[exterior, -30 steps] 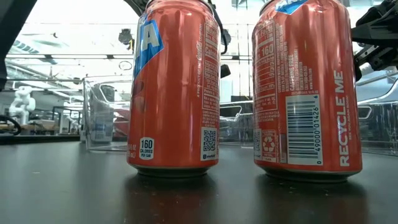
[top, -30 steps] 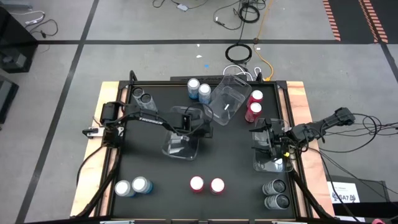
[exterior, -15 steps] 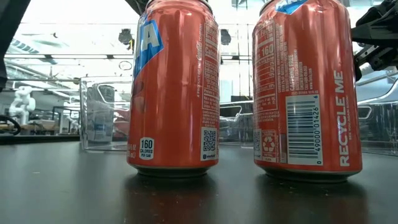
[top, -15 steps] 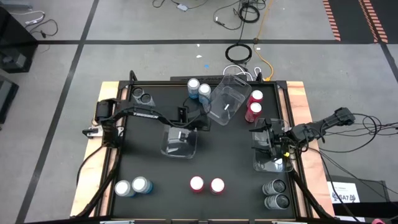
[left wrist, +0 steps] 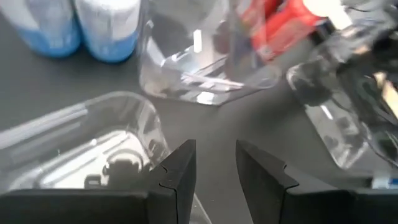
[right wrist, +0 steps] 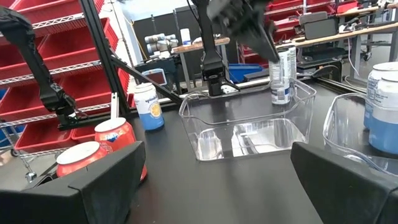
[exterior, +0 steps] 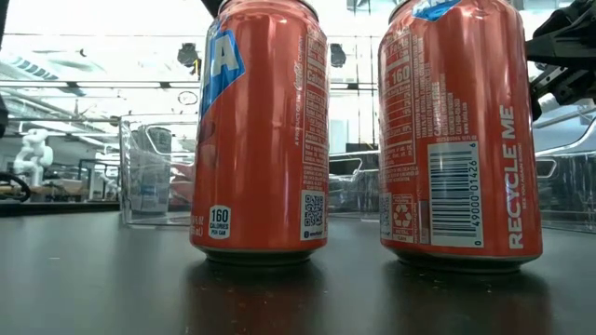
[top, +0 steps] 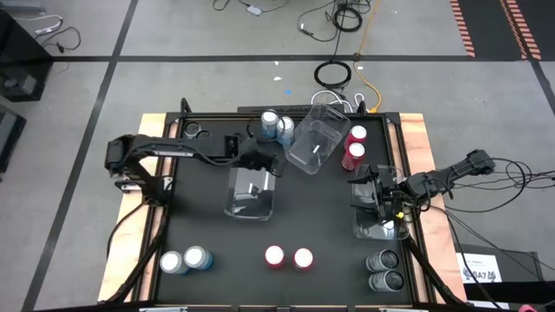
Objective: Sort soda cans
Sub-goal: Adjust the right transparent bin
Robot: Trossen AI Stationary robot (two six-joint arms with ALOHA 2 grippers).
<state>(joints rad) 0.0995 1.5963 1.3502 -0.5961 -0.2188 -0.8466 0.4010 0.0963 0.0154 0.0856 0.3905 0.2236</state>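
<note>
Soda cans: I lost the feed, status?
Left gripper part open, empty, by light blue cans. Right gripper open over right bin. No cans binned. Tilted bin close by.

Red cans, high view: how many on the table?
4. Two red cans stand at the front centre; two at back right beside the tilted bin. None look hidden.

A black bench (top: 208,230) with pale wooden edges stood on a grey floor (top: 173,35) crossed by dark lines. Three clear plastic bins sat on it: one (top: 252,192) near the middle, a tilted one (top: 314,140) toward the back, and a third (top: 379,215) at the right side. Loose cables (top: 334,74) lay coiled on the floor behind the bench.
</note>
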